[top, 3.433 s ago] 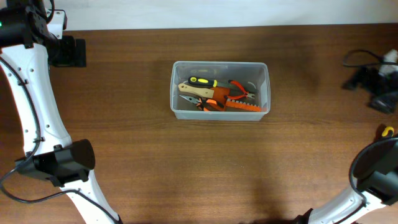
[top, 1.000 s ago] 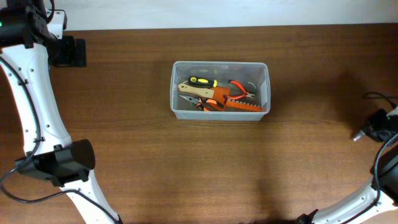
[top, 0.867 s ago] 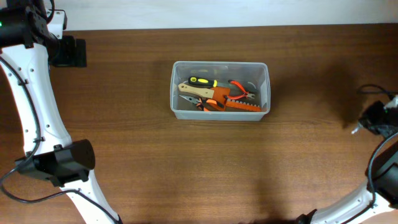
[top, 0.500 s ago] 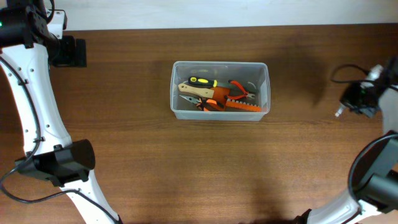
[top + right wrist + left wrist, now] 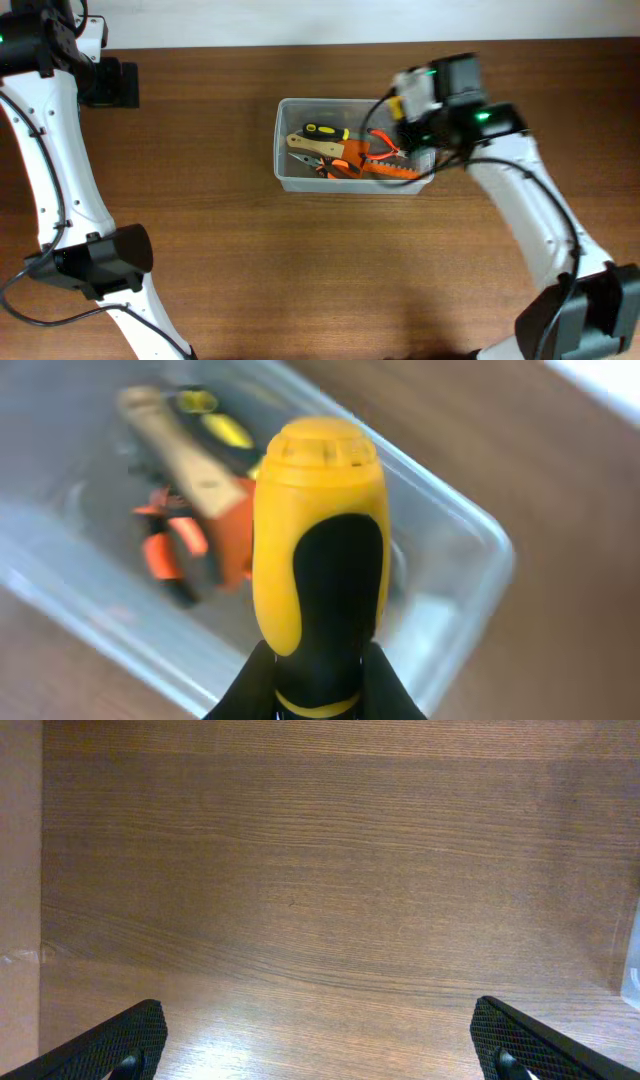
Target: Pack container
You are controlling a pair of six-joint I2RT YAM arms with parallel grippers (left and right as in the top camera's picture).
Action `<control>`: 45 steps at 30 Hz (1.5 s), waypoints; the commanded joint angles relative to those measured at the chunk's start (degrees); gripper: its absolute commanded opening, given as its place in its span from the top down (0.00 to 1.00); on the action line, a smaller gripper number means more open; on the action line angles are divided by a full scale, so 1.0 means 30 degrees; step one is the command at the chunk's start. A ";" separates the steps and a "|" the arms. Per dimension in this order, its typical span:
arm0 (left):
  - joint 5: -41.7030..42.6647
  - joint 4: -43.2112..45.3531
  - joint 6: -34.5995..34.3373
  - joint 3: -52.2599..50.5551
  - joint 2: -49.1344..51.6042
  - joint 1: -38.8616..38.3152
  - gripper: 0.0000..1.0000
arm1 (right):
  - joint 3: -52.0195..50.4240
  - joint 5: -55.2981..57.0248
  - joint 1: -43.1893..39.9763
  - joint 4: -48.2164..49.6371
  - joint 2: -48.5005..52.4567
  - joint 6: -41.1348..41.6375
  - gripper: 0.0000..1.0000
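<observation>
The container [image 5: 352, 184] is a clear plastic bin at the table's middle back, holding several hand tools: a yellow and black screwdriver [image 5: 324, 130], red pliers [image 5: 386, 146] and an orange toothed tool [image 5: 392, 172]. My right gripper [image 5: 412, 112] hangs over the bin's right end. In the right wrist view it [image 5: 318, 665] is shut on a tool with a yellow and black handle [image 5: 320, 530], held above the blurred container [image 5: 478, 565]. My left gripper [image 5: 320, 1025] is open over bare wood, far left of the bin [image 5: 108, 83].
The wooden table [image 5: 300, 280] stretches wide around the bin. The left arm's white links [image 5: 55, 170] run down the left side. A sliver of the bin shows at the right edge of the left wrist view [image 5: 633, 965].
The right arm has swung in from the far right edge to above the container's right end, carrying the yellow and black tool. The left arm has not moved.
</observation>
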 commanded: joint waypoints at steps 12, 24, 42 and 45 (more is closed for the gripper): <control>0.0204 0.0022 -0.0175 0.0036 -0.0095 0.0117 0.01 | 0.0255 -0.1304 0.3927 0.2076 0.3337 -1.3602 0.96; 0.0204 0.0022 -0.0175 0.0036 -0.0095 0.0117 0.01 | 0.0415 -0.0721 0.3891 0.3599 0.3876 -1.0848 0.55; 0.0204 0.0029 -0.0175 0.0036 -0.0095 0.0117 0.01 | 0.1923 0.4452 -0.2994 0.2149 -0.6390 0.2506 0.40; 0.0211 0.0481 -0.0182 0.0036 -0.0095 0.0109 0.01 | 0.1916 0.3504 -0.4867 0.0831 -0.7118 0.3155 0.37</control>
